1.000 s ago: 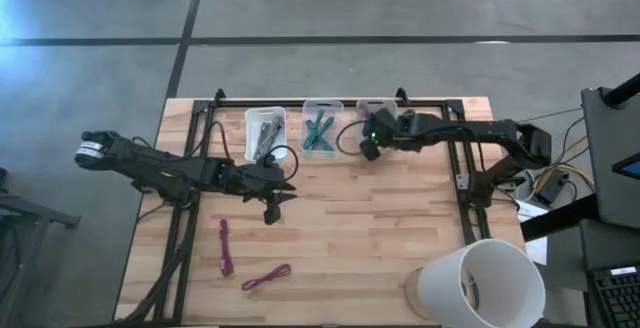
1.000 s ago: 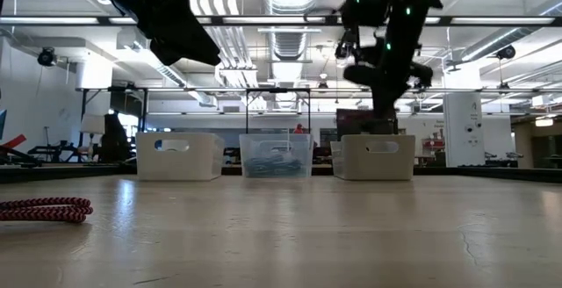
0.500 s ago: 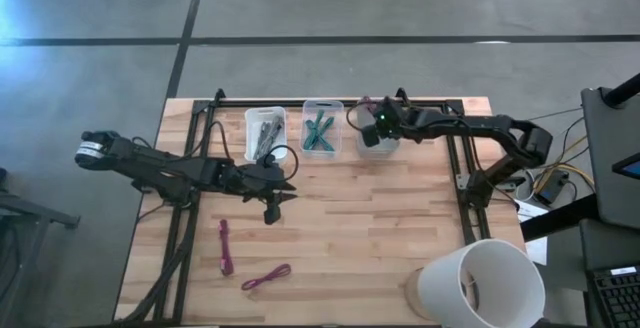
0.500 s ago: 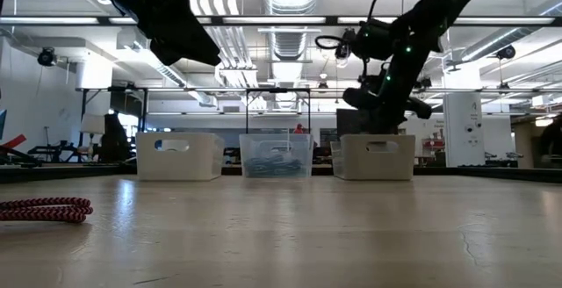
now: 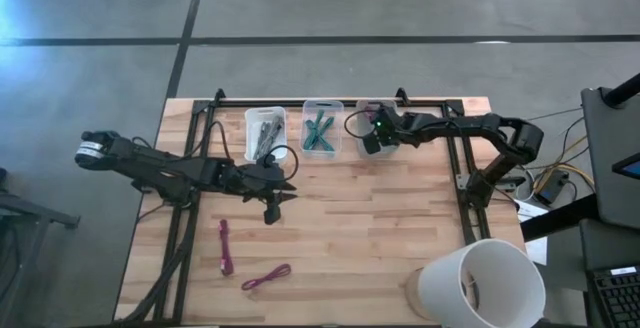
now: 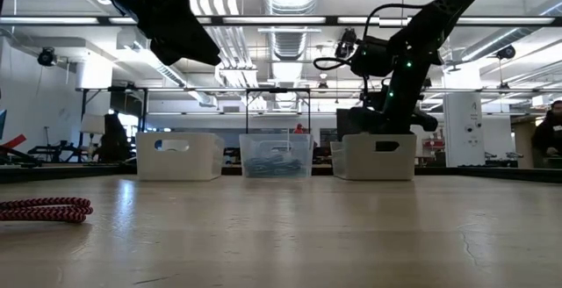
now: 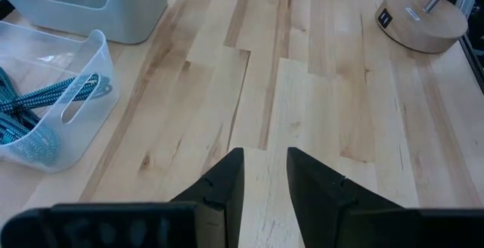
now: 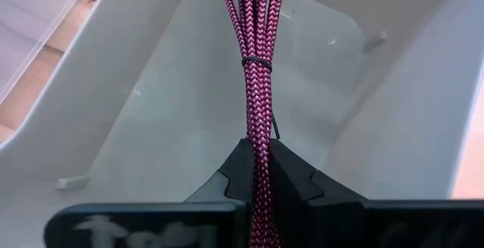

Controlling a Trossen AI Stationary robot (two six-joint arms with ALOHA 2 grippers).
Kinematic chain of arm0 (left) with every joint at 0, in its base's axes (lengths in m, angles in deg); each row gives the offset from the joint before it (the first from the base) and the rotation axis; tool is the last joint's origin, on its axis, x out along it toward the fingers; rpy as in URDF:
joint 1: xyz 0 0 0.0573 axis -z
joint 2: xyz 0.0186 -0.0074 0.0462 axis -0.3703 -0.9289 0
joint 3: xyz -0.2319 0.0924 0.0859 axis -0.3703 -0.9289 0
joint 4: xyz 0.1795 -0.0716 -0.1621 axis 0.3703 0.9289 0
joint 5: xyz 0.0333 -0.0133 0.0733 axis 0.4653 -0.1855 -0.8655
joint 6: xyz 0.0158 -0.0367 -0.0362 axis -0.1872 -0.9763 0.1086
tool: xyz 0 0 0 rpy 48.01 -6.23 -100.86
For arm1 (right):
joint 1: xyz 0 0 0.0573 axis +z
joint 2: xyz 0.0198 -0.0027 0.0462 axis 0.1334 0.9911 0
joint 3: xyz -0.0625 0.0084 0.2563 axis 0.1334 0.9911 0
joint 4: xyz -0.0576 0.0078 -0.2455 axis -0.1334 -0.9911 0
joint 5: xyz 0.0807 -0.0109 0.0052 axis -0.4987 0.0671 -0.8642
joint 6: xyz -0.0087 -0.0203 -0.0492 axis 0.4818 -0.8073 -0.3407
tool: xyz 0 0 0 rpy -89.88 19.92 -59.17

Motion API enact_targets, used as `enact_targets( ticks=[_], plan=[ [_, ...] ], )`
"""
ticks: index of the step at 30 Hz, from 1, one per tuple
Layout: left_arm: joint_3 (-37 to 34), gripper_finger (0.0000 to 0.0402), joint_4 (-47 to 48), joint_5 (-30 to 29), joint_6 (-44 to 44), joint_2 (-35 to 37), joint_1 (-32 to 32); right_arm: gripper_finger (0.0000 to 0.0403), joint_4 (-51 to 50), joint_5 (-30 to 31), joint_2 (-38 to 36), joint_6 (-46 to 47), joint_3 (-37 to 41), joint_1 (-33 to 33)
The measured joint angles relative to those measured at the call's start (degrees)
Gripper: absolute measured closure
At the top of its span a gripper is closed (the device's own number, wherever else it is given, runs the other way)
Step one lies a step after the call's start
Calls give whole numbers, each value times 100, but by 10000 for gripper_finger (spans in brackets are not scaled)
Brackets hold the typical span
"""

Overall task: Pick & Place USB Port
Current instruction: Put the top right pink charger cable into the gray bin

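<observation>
Right wrist view: right claw [image 8: 257, 165] clamped on bundled magenta cable [image 8: 255, 74], hanging inside white bin [image 8: 151, 127]. High view hides the cable; claw sits over that bin, upper centre-right. Left claw [image 7: 265, 176] slightly parted, empty, above table [image 7: 325, 89].

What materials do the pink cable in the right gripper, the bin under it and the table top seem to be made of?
The pink cable, clamped in the right gripper, looks sheathed in braided fabric: a woven zigzag pattern shows. The bin seems to be white plastic, matte and smooth, with rounded moulded corners. The table top looks like pale wooden planks with a light sheen: grain lines and plank joints are visible.
</observation>
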Motion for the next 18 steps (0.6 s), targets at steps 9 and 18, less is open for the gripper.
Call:
enact_targets(
  ticks=[9,18],
  plan=[
    [2,298,-2,-1,0,0,0,350,13,-26,203,-43,-27,0],
    [2,298,-2,-1,0,1,0,319,-10,-23,259,-39,-21,2]
  ],
)
